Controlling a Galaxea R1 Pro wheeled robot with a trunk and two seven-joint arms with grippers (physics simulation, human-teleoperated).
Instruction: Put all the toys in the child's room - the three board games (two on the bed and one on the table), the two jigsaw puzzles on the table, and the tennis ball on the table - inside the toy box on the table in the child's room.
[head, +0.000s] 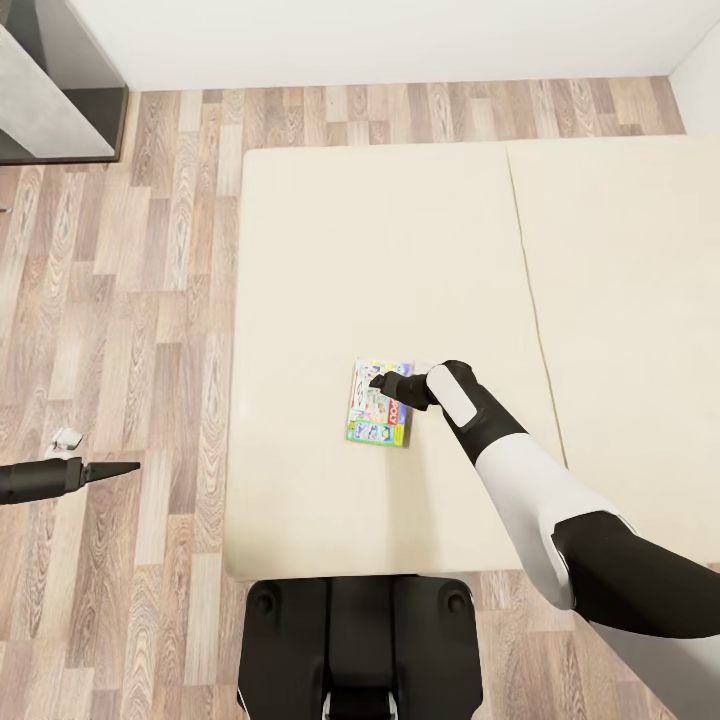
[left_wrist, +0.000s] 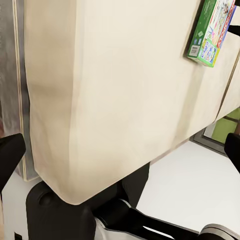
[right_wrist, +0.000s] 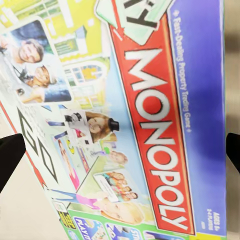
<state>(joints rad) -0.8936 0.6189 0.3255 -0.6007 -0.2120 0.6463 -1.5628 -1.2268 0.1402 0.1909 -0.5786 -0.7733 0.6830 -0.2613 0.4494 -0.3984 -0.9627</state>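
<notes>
- Game box (head: 380, 417) lies flat on the bed (head: 350, 250).
- Your right hand (head: 384, 381) hovers over it, spread wide, holding nothing.
- Left hand (head: 125, 467): open and empty.
- Next: lower, straddle an edge, close.

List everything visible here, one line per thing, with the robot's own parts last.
board game: one, green-edged cartoon cover with a red Monopoly banner, flat on the bed.
bed: one, beige mattress, ahead of the robot.
floor: wood planks, around the bed.
grey furniture: one, dark-edged, far corner on the left.
right gripper: black, open, over the board game.
left gripper: black, over the floor beside the bed; fingertips wide apart in the left wrist view.
robot base: black, at the bed's near edge.
</notes>
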